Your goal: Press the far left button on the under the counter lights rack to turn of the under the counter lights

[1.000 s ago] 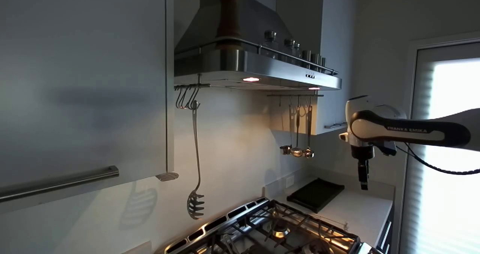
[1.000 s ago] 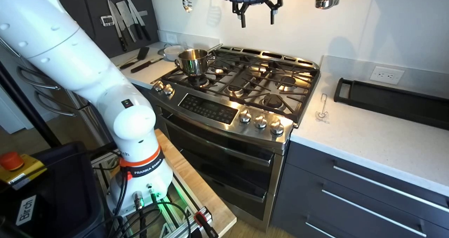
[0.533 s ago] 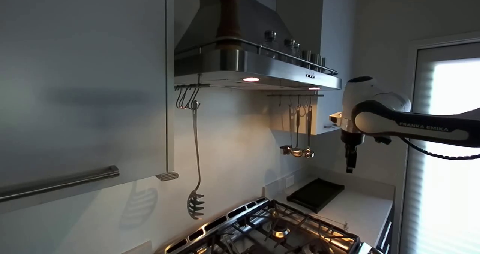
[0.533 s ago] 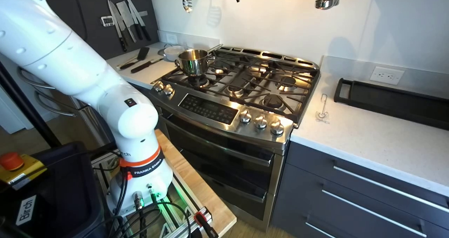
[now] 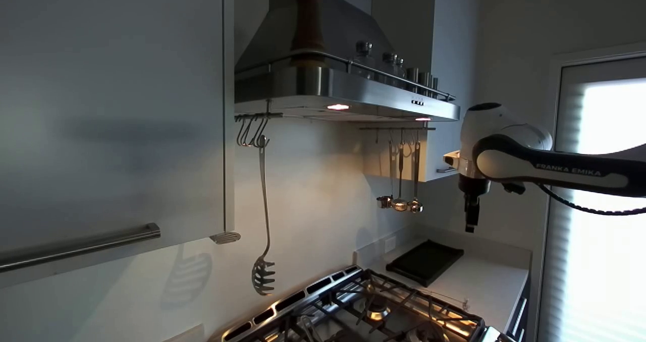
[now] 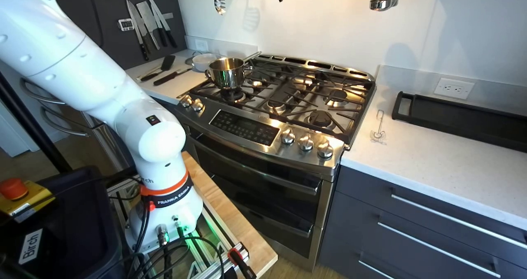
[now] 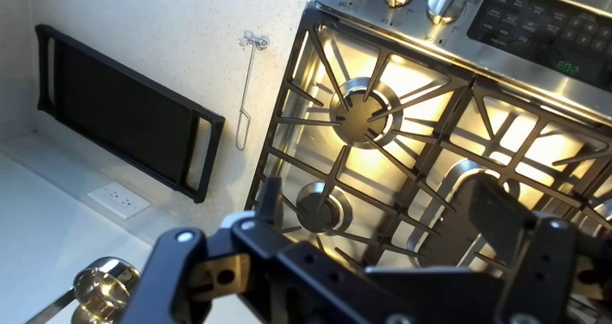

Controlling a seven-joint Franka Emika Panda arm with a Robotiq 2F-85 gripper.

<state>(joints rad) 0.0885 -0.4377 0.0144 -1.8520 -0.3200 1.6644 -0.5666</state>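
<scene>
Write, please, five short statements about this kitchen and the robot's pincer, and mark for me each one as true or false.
1. Two lamps under the hood are lit. True.
2. The pincer is pressing the buttons on the hood. False: it hangs apart from the buttons.
3. The steel pot stands on the stove. True.
4. The wire tool lies in the black tray. False: the wire tool lies on the counter, beside the tray.
5. The pincer's fingers stand apart. True.

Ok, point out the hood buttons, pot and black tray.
Hood buttons [image 5: 417,103], in an exterior view: row's middle.
Pot [image 6: 227,78], in an exterior view: outer wall.
Black tray [image 7: 123,110], in the wrist view: flat base.
</scene>
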